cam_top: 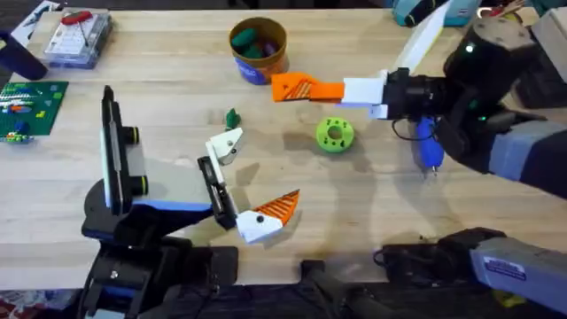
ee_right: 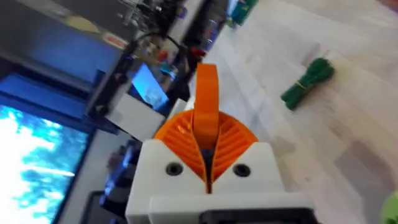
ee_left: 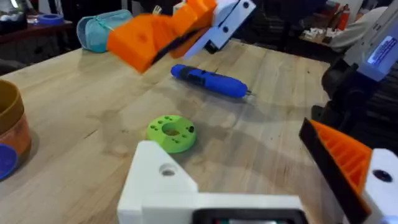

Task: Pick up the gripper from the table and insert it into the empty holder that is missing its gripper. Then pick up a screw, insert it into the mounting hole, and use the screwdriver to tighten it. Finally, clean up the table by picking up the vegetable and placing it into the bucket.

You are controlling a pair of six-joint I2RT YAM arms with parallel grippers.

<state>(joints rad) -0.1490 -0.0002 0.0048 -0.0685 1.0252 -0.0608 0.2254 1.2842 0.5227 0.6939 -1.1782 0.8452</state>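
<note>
1. The right gripper (cam_top: pixel 310 89) is stretched out over the table with its orange ribbed pads (ee_right: pixel 233 140) pressed onto the gripper (ee_right: pixel 206 93), a ribbed orange wedge that sticks out past the fingertips.
2. The bucket (cam_top: pixel 259 62) stands just beyond the held wedge's tip, with green pieces already lying inside it.
3. The vegetable (cam_top: pixel 232 118) lies on the wood ahead of the right gripper and to one side, between it and the left gripper (cam_top: pixel 264 168).
4. The lime-green disc (cam_top: pixel 334 135) sits close beside the right gripper, towards the arms' bases; the blue screwdriver (cam_top: pixel 428 146) lies under the right arm's wrist.
5. The left gripper is spread wide. One side is the holder (cam_top: pixel 226 144), a bare white bracket with a pointed tip; the other side is a bracket carrying an orange ribbed finger (cam_top: pixel 282 207).
6. The holder grips nothing, and the vegetable lies just past its tip.
</note>
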